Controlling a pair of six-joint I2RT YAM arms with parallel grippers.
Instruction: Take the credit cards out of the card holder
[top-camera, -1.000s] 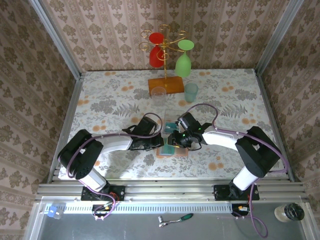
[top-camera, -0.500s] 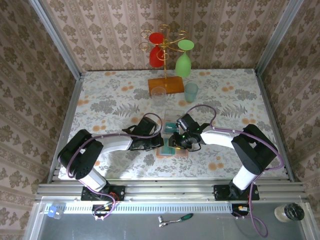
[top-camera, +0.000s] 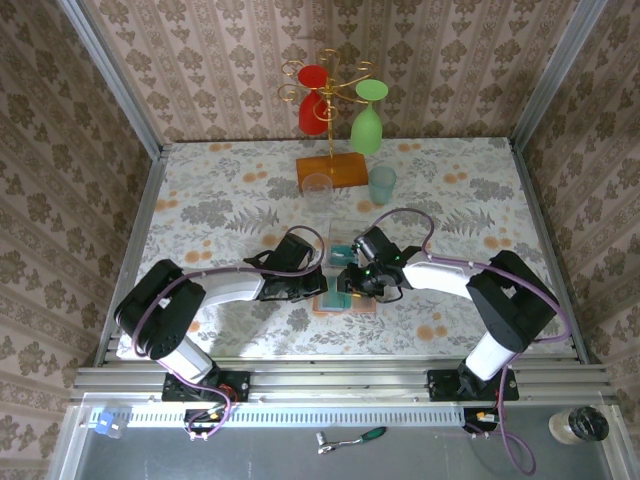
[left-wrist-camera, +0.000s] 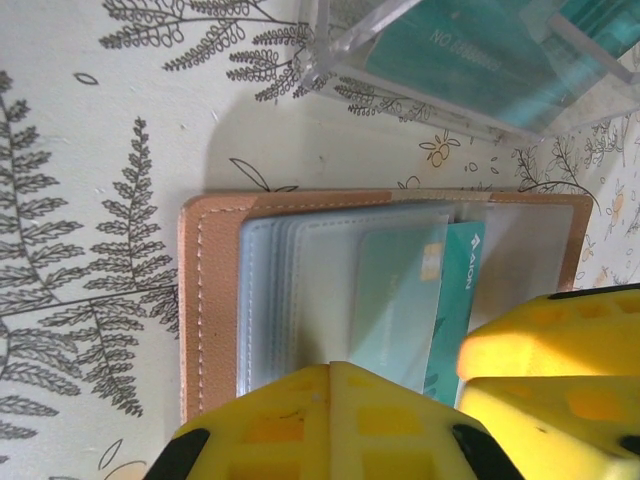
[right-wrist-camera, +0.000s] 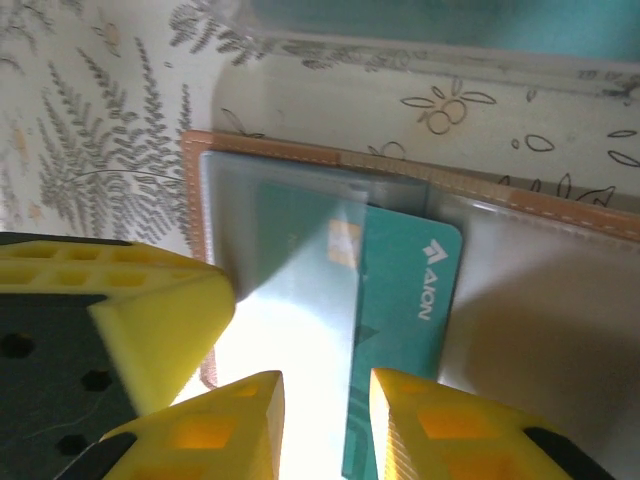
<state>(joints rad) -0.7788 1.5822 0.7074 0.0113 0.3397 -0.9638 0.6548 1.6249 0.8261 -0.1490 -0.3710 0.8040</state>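
The card holder (top-camera: 345, 304) lies open on the flowered table, with its salmon-brown edge (left-wrist-camera: 205, 300) and clear inner pockets facing up. A teal credit card (right-wrist-camera: 410, 300) marked AION sticks halfway out of a pocket (left-wrist-camera: 460, 290). My left gripper (left-wrist-camera: 332, 372) is shut, its tip resting on the pockets beside the card (top-camera: 318, 290). My right gripper (right-wrist-camera: 325, 425) is open (top-camera: 346, 286), one finger on each side of the card's long edge. More teal cards lie in the clear plastic box (left-wrist-camera: 470, 60) just behind the wallet.
The clear box (top-camera: 340, 247) sits directly behind the wallet. Further back stand a clear cup (top-camera: 318, 186), a teal cup (top-camera: 382, 184) and a glass rack on an orange wooden base (top-camera: 333, 168) with red and green glasses hanging.
My right gripper has edged slightly left over the wallet. The left arm and the wallet have stayed put.
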